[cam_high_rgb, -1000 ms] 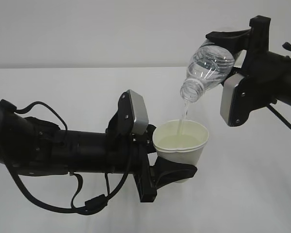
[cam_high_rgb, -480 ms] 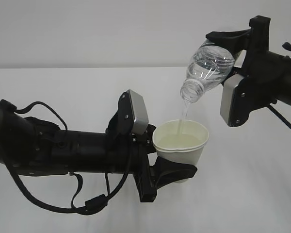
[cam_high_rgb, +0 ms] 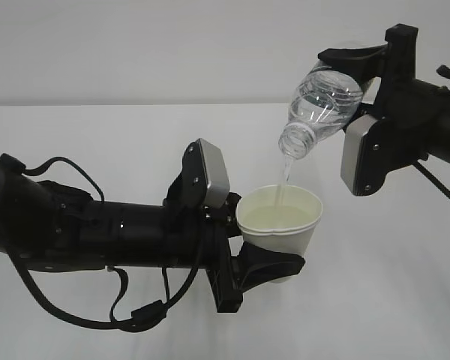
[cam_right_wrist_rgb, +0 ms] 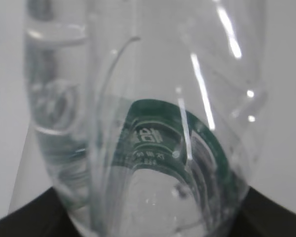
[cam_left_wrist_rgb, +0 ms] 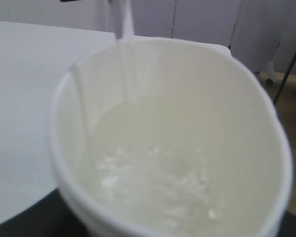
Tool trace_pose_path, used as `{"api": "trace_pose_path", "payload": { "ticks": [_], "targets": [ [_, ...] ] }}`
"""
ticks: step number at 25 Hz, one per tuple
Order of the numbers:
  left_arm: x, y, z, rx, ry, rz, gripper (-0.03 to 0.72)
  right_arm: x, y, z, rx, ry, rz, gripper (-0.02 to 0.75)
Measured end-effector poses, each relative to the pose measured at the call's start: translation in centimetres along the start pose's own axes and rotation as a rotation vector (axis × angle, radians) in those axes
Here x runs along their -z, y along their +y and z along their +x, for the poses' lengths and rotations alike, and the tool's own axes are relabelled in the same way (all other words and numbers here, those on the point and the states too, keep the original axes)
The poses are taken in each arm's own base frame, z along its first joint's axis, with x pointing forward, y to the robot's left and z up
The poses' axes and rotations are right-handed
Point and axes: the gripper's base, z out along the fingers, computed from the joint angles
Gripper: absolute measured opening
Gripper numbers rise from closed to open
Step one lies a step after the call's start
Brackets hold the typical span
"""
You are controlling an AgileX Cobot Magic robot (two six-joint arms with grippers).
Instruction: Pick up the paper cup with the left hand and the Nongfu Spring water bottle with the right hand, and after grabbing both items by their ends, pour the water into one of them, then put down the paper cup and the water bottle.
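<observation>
Across the last second almost nothing on the white table (cam_high_rgb: 405,300) has shifted: the left hand (cam_high_rgb: 274,255), reaching in from the left, stays clenched round the lower body of the paper cup (cam_high_rgb: 279,225), and the right hand (cam_high_rgb: 364,94), high on the right, keeps grasping the base end of the Nongfu Spring water bottle (cam_high_rgb: 322,105), tipped neck-down over the cup. The only change is the water (cam_high_rgb: 283,174), which still falls in a thin stream and has filled the cup more than half, so the pour appears near its close. The stream lands toward the far side of the rim, leaving little margin there, while bare table lies near and right for setting both down.
</observation>
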Motion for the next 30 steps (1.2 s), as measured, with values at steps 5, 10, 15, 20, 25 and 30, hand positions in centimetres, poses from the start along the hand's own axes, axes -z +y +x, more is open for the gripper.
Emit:
{"api": "trace_pose_path", "payload": {
  "ticks": [5, 10, 15, 20, 25, 30],
  "targets": [
    [0.0, 0.04, -0.02, 0.003, -0.002, -0.004, 0.431, 0.0, 0.0, 0.0, 0.002, 0.0, 0.0, 0.449],
    [0.0, 0.12, -0.06, 0.01, -0.007, -0.013, 0.431, 0.0, 0.0, 0.0, 0.002, 0.0, 0.0, 0.449],
    [0.0, 0.15, -0.08, 0.013, -0.009, -0.017, 0.431, 0.0, -0.01, 0.0, 0.004, 0.0, 0.002, 0.449],
    [0.0, 0.2, -0.1, 0.016, -0.011, -0.022, 0.431, 0.0, -0.01, 0.0, 0.004, 0.0, 0.002, 0.449],
    [0.0, 0.2, -0.1, 0.016, -0.011, -0.022, 0.431, 0.0, -0.01, 0.0, 0.004, 0.0, 0.002, 0.449],
    [0.0, 0.2, -0.1, 0.016, -0.011, -0.022, 0.431, 0.0, -0.02, 0.0, 0.004, 0.0, 0.002, 0.449]
  ]
}}
